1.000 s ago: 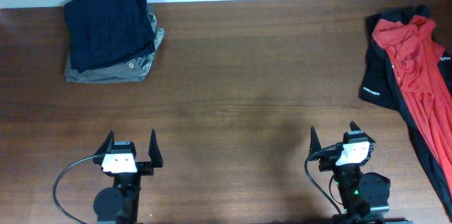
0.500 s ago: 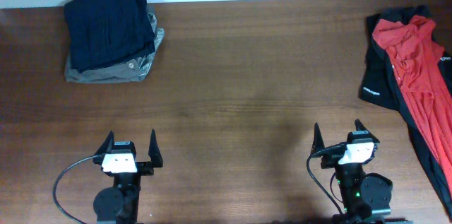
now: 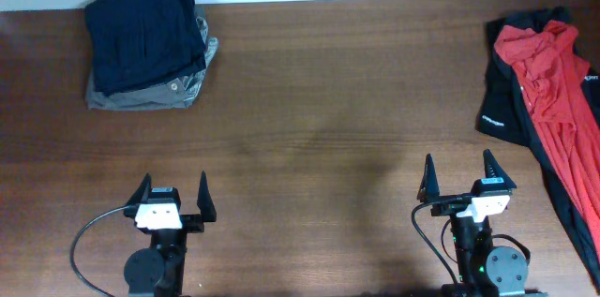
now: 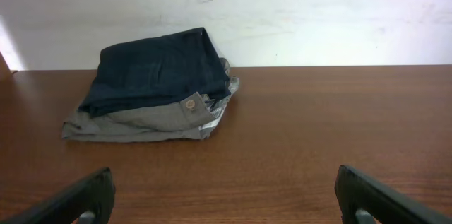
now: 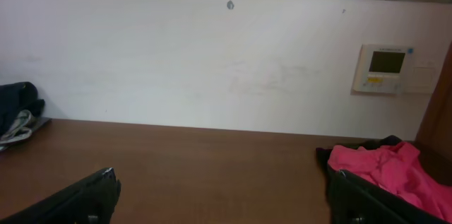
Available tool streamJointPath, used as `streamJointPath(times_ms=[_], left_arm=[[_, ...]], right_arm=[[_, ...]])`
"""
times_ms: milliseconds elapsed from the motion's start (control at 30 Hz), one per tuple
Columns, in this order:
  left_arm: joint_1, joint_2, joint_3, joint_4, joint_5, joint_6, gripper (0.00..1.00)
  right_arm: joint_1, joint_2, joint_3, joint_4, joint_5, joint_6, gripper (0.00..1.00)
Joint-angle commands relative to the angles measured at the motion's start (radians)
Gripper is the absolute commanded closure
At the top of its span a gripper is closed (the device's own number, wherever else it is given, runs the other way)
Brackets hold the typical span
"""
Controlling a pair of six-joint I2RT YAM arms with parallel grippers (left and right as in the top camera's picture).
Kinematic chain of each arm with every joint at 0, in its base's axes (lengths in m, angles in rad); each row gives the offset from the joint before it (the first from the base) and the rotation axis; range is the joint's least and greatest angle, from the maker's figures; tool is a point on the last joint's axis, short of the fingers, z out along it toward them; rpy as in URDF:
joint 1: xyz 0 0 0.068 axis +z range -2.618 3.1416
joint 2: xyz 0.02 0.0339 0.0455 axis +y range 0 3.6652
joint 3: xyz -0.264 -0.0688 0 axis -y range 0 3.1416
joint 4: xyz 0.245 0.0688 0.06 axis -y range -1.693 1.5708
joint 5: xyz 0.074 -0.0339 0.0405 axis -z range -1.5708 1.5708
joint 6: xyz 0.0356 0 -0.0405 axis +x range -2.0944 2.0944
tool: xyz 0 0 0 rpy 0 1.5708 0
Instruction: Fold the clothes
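Table (image 3: 319,119) was dark wood, smooth, faint sheen. Navy garment (image 3: 141,35), grey garment (image 3: 141,97), red garment (image 3: 548,81) were soft matt cloth. Wall (image 5: 176,68) looked matt, painted, scuffed.

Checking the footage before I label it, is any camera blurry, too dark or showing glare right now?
Overhead: evenly lit, sharp, faint sheen on the brown wooden table. Left wrist: folded navy-and-grey clothes stack crisp; left pincer's fingers dark and soft at the bottom corners. Right wrist: dimmer, slightly soft, crumpled red shirt readable.
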Motion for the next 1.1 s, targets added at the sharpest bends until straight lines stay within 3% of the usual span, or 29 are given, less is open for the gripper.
streamJointPath(times_ms=[0, 1067], left_arm=[[0.006, -0.009, -0.001, -0.008, 0.023, -0.009, 0.01], [0.006, -0.009, -0.001, -0.008, 0.023, -0.009, 0.01]], right_arm=[[-0.006, -0.011, -0.024, 0.006, 0.012, 0.001, 0.01], [-0.006, -0.01, -0.048, -0.168, 0.012, 0.001, 0.01]])
